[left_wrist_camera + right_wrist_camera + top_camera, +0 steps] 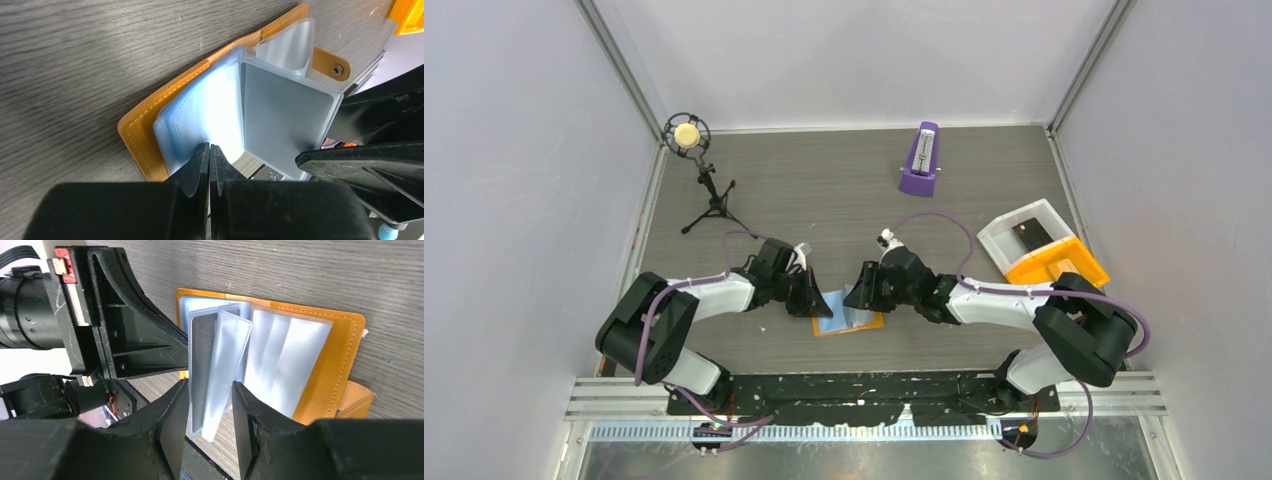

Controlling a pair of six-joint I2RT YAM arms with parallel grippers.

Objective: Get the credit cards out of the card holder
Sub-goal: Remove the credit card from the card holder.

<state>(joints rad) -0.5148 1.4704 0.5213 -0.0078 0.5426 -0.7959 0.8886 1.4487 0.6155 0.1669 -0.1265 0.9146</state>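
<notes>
Risks, biggest first: the whole card holder [856, 324] could be dragged or lifted off the table [824, 190] if a pull is made by the right gripper [210, 390] while it is pinned only by tip pressure from the left gripper [209, 150]. The clear sleeves [227, 365] could be creased or torn if pinched along with a card. A card could be missed altogether. The right jaws are seen part-way apart, straddling two upright sleeve leaves, and a firm clamp cannot be told. The left jaws are seen together, tips set on the blue sleeve stack at its 6 o'clock edge.

Look: the holder is laid open, orange and stitched, at 6 o'clock of table centre, between both grippers. The credit cards [287, 125] are judged not yet out. Grey and light blue ones are seen inside the sleeves. The snap tab [357, 400] is seen at the holder's 4 o'clock.
</notes>
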